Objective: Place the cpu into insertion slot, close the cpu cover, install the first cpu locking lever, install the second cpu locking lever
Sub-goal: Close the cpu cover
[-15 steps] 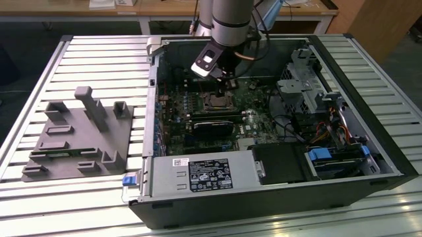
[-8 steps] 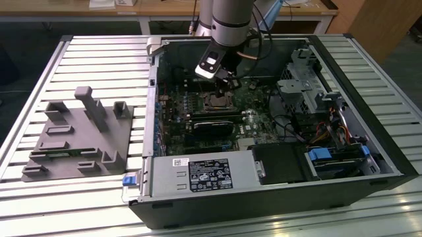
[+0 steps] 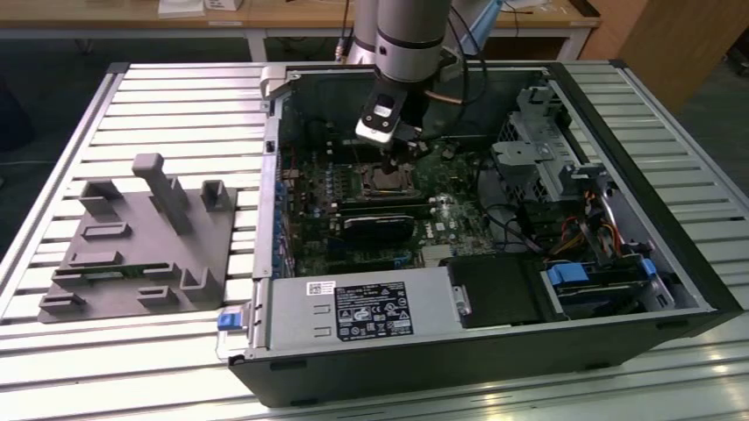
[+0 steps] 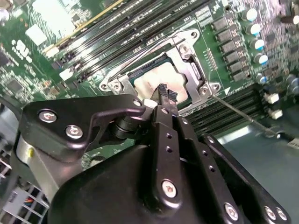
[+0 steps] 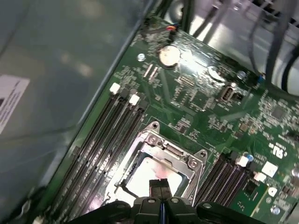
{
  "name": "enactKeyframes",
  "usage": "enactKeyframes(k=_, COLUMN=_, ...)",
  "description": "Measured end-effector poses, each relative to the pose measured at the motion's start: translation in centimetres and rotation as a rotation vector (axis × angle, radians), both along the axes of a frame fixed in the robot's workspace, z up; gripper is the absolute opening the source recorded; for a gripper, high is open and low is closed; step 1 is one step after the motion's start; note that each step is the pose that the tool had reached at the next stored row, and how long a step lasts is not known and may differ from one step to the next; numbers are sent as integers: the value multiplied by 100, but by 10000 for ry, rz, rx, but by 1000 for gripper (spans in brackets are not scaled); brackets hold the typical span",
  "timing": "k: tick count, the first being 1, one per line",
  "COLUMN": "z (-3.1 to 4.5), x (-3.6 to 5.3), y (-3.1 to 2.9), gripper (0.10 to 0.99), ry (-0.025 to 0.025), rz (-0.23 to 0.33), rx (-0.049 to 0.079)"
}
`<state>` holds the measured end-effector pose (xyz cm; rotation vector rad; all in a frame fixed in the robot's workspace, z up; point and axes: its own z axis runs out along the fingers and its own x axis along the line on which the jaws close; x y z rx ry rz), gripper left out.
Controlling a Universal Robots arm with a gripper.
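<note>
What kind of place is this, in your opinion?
Probably a robotics lab or test cell: an open computer case lies on a slatted metal table, a robot arm reaches into it, and wooden desks stand behind.

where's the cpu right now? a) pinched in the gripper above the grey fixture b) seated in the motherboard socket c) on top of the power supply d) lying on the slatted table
b: in the second wrist view the cpu lies flat down on the motherboard, with the cpu cover framing it and the shut gripper just above it.
</note>
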<state>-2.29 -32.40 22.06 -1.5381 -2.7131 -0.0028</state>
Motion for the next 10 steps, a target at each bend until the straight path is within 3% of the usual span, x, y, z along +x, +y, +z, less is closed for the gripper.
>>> enactKeyframes(k=10, z=-3, x=0, y=0, gripper=106, ry=0, rz=1807, rx=0)
